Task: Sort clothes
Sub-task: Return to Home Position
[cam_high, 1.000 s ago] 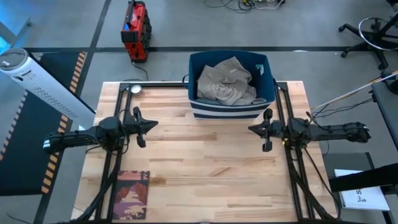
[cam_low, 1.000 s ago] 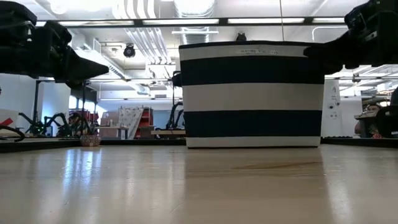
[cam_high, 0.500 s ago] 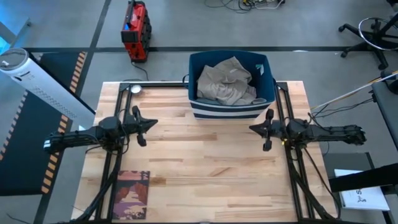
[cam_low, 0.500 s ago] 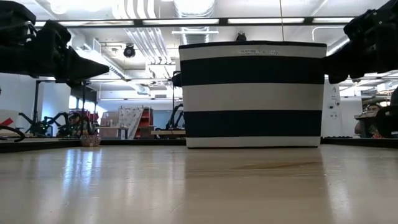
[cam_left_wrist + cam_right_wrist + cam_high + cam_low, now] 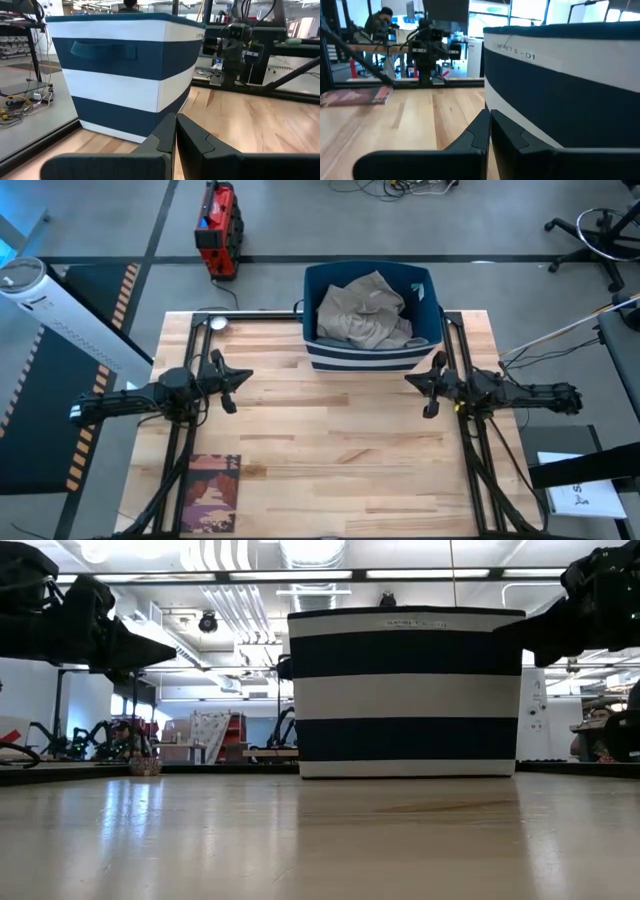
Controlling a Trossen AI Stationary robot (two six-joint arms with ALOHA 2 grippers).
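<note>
clothes [image 5: 365, 312]: we see a khaki-beige heap filling the striped bin [image 5: 362, 358] at the far edge of the table [image 5: 330, 460] | left gripper [image 5: 246, 376]: fingers pressed together, empty, well apart from the bin | right gripper [image 5: 409, 381]: also closed and empty, near the bin's front corner | risk: we think a wide swing of the right arm may knock the bin and shift it

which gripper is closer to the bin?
The right gripper, just off the striped bin's corner on its side. The left gripper hangs clearly farther from the bin, over bare tabletop.
</note>
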